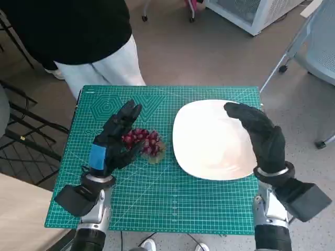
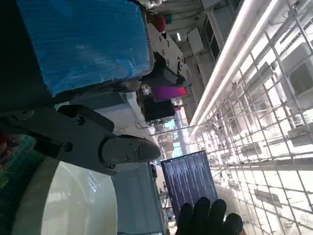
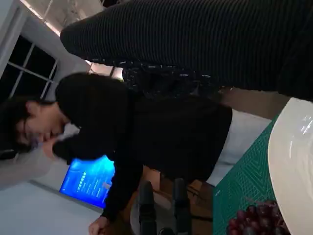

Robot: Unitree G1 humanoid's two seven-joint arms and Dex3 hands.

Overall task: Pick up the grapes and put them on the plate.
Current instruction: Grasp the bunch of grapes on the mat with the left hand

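Observation:
A bunch of dark red grapes (image 1: 144, 142) lies on the green cutting mat (image 1: 157, 193), just left of the white plate (image 1: 207, 141). My left hand (image 1: 114, 140) is at the bunch's left side, fingers spread and stretched away from me, the thumb high above the grapes; no grip shows. My gloved right hand (image 1: 260, 135) hovers open over the plate's right part. In the left wrist view a black finger (image 2: 122, 149) reaches over the plate (image 2: 73, 205). The right wrist view shows the grapes (image 3: 257, 220) beside the plate's rim (image 3: 293, 166).
A person in a black top and white trousers (image 1: 99, 57) stands at the table's far side, and shows in the right wrist view (image 3: 161, 137) too. Chair legs (image 1: 293, 52) stand on the floor at the far right. A dark rack (image 1: 21, 130) is left of the table.

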